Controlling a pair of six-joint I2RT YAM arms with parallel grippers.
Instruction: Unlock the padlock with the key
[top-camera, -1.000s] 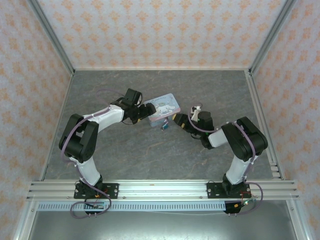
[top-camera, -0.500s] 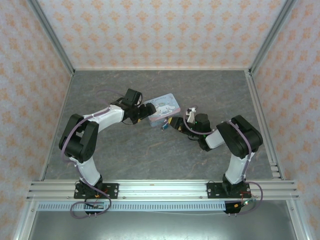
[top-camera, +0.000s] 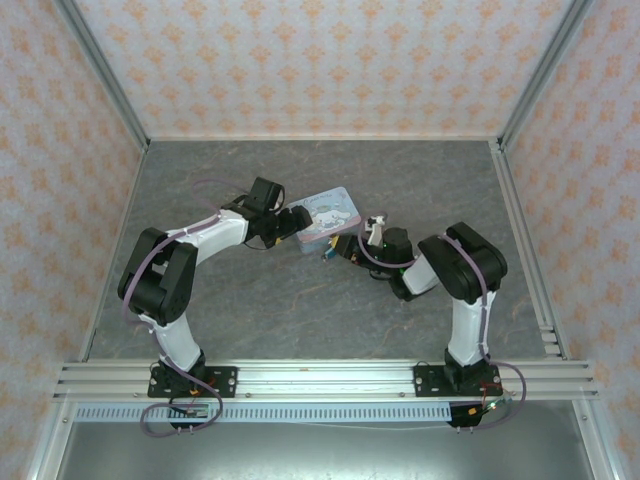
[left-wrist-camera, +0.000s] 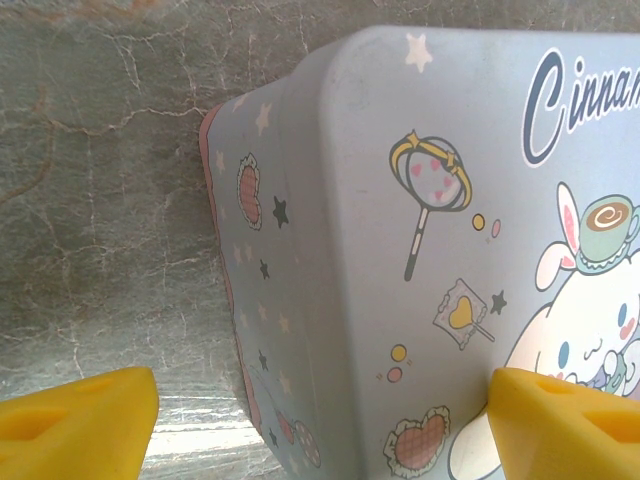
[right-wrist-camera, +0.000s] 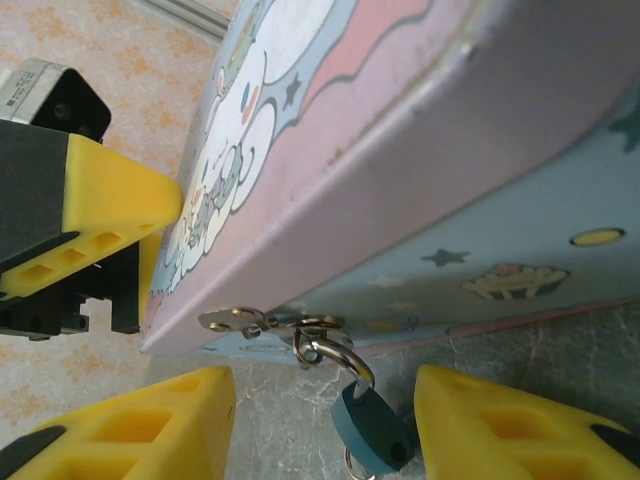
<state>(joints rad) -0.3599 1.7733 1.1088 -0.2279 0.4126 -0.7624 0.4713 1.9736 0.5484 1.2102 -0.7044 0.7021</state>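
Observation:
The padlock (right-wrist-camera: 372, 428), tiny and teal-blue with a darker face, hangs by its silver shackle (right-wrist-camera: 335, 352) from the hasp of the pale blue cartoon tin (right-wrist-camera: 420, 130). My right gripper (right-wrist-camera: 325, 405) is open. Its yellow fingers stand either side of the padlock, which hangs closer to the right one. A small ring shows under the padlock at the frame's edge; the key is hidden. My left gripper (left-wrist-camera: 324, 390) is open at the tin's (left-wrist-camera: 400, 200) left end, one finger (left-wrist-camera: 565, 420) against the lid, the other apart from the side wall. From above, the padlock (top-camera: 327, 256) hangs at the tin's (top-camera: 330, 208) near edge.
The grey marbled table (top-camera: 300, 320) is walled by patterned panels on three sides. Aluminium rails (top-camera: 520, 230) run along the right side and the near edge. The two arms meet at the tin in mid-table, left gripper (top-camera: 292, 222) and right gripper (top-camera: 340, 248) close together.
My right arm has swung left, bringing its gripper up to the padlock, with its jaws narrowing. The left arm and the tin have stayed put.

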